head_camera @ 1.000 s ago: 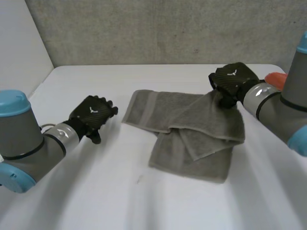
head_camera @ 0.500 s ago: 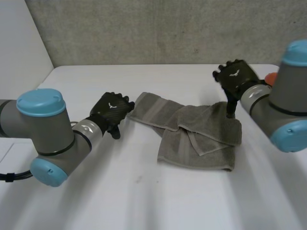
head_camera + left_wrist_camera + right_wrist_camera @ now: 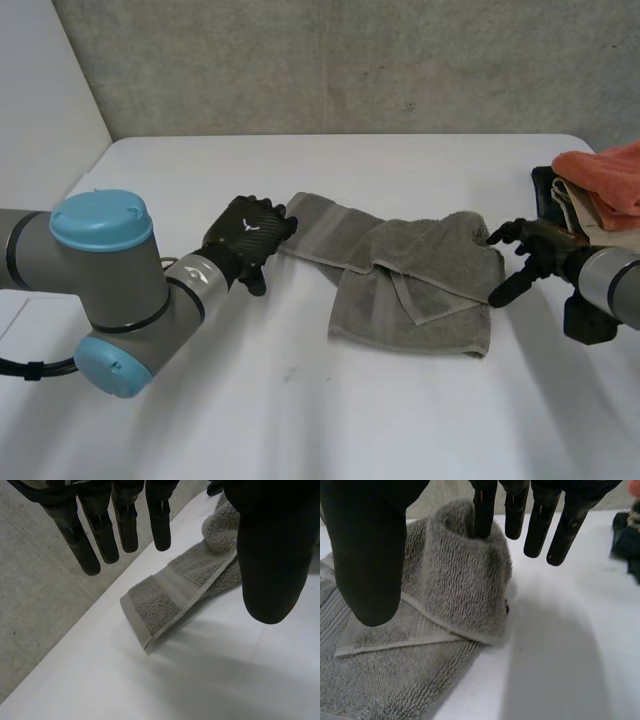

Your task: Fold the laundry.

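One grey towel [image 3: 415, 300] lies rumpled in the middle of the desk [image 3: 300, 420]. The left hand [image 3: 250, 230], fingers straight and wide, is at its left corner. The right hand [image 3: 530, 250], also wide, is at its right edge, near an orange cloth [image 3: 610, 180].

Head view: high, between and behind the arms, facing forward and down over the white table [image 3: 300, 420] to the grey wall [image 3: 350, 60]; widest view, takes in both arms. Left wrist view: on that wrist, close, looks along the left hand [image 3: 270, 555], fingers and thumb in the foreground, facing the banded end of the grey towel [image 3: 165, 600] and the table's far edge. Right wrist view: closer yet, along the right hand [image 3: 367, 555] onto the towel's humped corner. All three share the towel; head view has both ends, each wrist view one.
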